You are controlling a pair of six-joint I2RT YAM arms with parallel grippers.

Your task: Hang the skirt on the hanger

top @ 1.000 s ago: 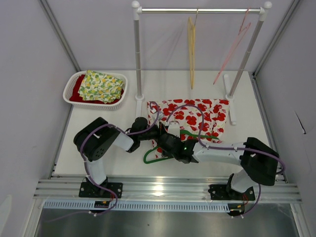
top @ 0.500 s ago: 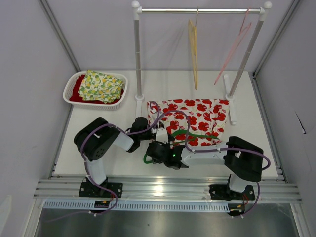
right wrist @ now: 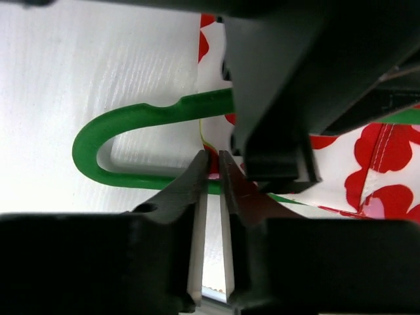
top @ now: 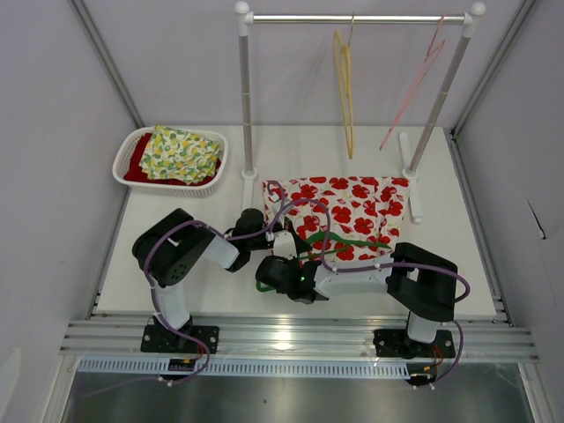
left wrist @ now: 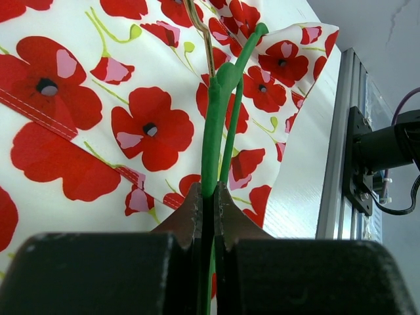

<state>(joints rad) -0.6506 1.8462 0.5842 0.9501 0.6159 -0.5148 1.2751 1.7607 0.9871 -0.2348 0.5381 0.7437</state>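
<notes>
The right gripper (top: pixel 284 271) has swung left across the tabletop (top: pixel 176 264) to the near-left corner of the skirt (top: pixel 352 207). Its fingers have drawn almost together there, apparently nipping the hem beside the green hanger (left wrist: pixel 213 125), though the wrist view is too cramped to be sure. The left gripper (left wrist: pixel 209 193) stays clamped on the hanger, which lies on the spread skirt. A hem grip would let the skirt be fed onto it.
</notes>
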